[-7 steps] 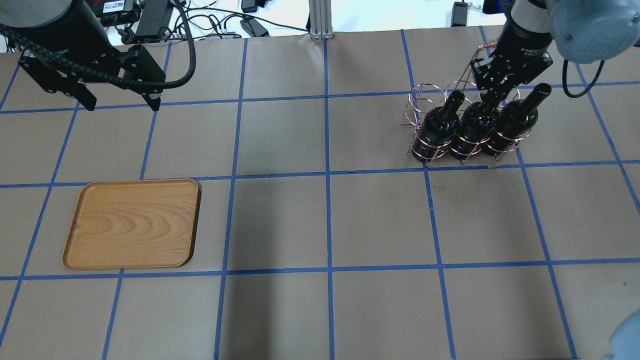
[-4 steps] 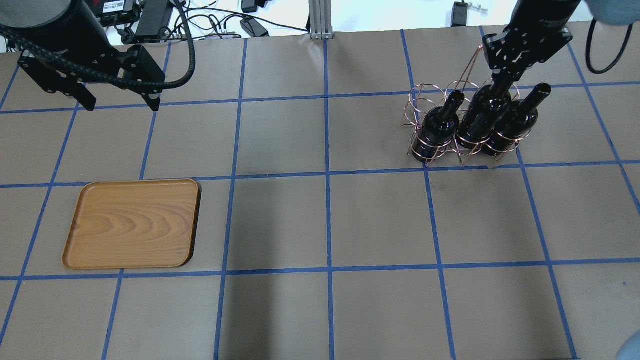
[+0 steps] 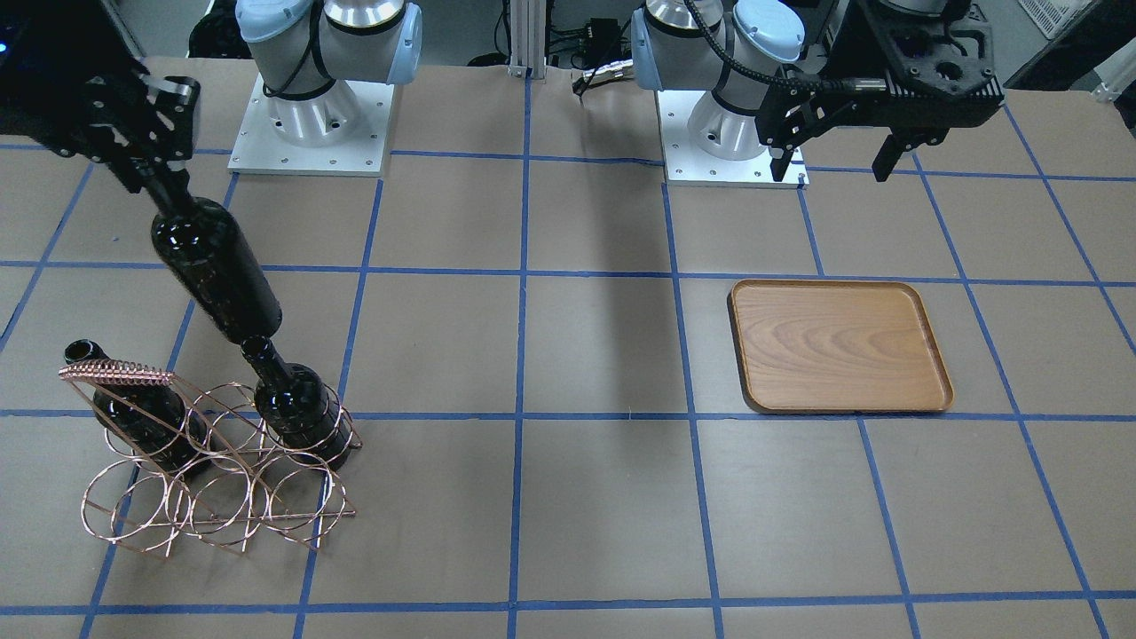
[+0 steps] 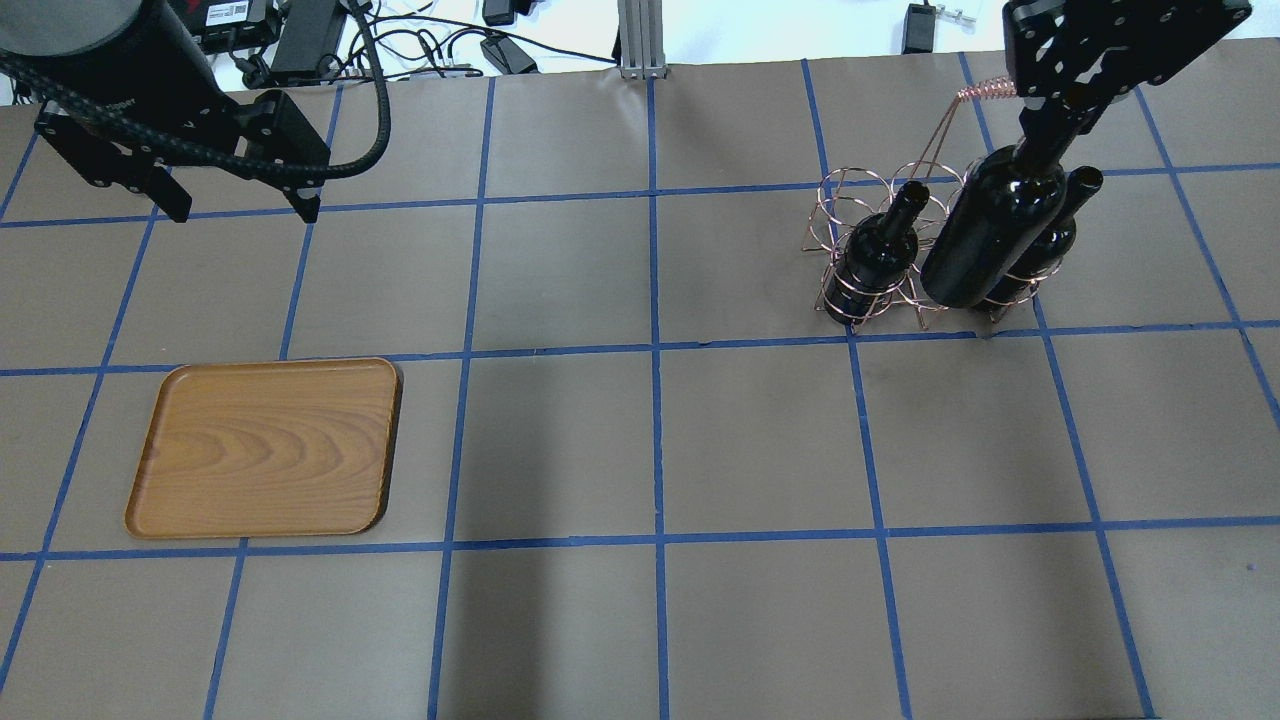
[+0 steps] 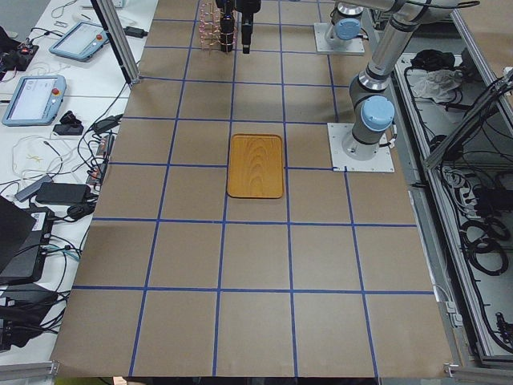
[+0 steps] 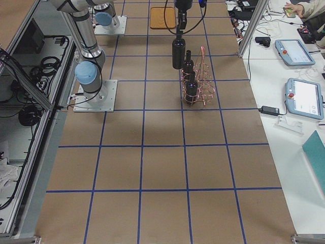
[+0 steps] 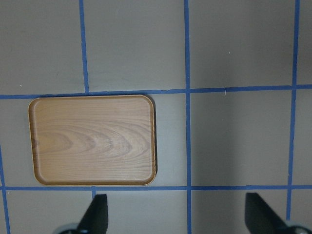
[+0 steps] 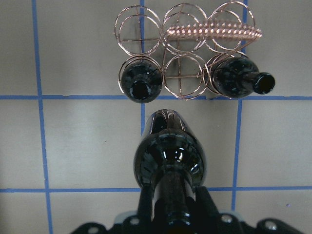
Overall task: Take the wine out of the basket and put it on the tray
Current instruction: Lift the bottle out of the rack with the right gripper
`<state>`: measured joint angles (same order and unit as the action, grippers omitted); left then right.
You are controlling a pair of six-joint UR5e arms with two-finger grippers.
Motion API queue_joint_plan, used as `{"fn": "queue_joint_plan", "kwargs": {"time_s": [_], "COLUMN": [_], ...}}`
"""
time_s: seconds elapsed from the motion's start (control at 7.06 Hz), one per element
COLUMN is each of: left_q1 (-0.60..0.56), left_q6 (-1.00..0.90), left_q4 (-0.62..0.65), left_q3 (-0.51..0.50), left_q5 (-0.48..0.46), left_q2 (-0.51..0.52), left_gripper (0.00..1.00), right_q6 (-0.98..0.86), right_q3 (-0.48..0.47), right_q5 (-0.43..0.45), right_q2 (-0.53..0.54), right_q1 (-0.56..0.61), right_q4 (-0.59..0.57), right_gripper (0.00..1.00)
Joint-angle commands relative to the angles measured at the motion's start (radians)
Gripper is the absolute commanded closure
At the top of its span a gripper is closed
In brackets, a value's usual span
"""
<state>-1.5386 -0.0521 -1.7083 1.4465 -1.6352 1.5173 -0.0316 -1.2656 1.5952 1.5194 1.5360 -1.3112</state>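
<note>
Overhead exterior view: the right pincer [image 4: 1046, 140] is clamped on the neck of the wine [image 4: 990, 240], which hangs in the air over the basket [image 3: 226, 484] at the tabletop's [image 4: 640, 440] right end. In the right wrist view the middle front ring is empty. Two other bottles stand in the end rings of that row, one [image 4: 880, 258] in plain sight, the other [image 4: 1078, 190] half hidden behind the held wine. The coiled handle [image 8: 214, 33] rises just beside the pincer, apart from it. The tray [image 4: 265, 445] lies flat, well apart toward the left end, with bare taped tabletop between. The left pincer [image 4: 245, 205] hangs above it, spread wide, holding nothing.
</note>
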Motion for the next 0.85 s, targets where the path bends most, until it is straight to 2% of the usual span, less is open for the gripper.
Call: {"fn": "queue_joint_plan", "kwargs": {"time_s": [0.0,0.28,0.57,0.71], "left_q1": [0.000,0.000,0.000,0.000], "left_q6": [0.000,0.000,0.000,0.000], "left_q4": [0.001,0.001,0.001,0.001], "left_q3": [0.000,0.000,0.000,0.000], "left_q5": [0.000,0.000,0.000,0.000], "left_q2": [0.000,0.000,0.001,0.001], "left_gripper": [0.00,0.00,0.00,0.00], "right_q6": [0.283,0.489,0.673,0.694], "right_q3": [-0.020,-0.066,-0.066,-0.069], "right_q5": [-0.004,-0.018,-0.020,-0.020], "right_q2": [-0.005,-0.083,-0.210,-0.234], "right_q1": [0.199,0.327,0.454,0.495], "right_q4": [0.001,-0.116,-0.274,-0.302], "right_gripper": [0.77,0.78,0.78,0.78]}}
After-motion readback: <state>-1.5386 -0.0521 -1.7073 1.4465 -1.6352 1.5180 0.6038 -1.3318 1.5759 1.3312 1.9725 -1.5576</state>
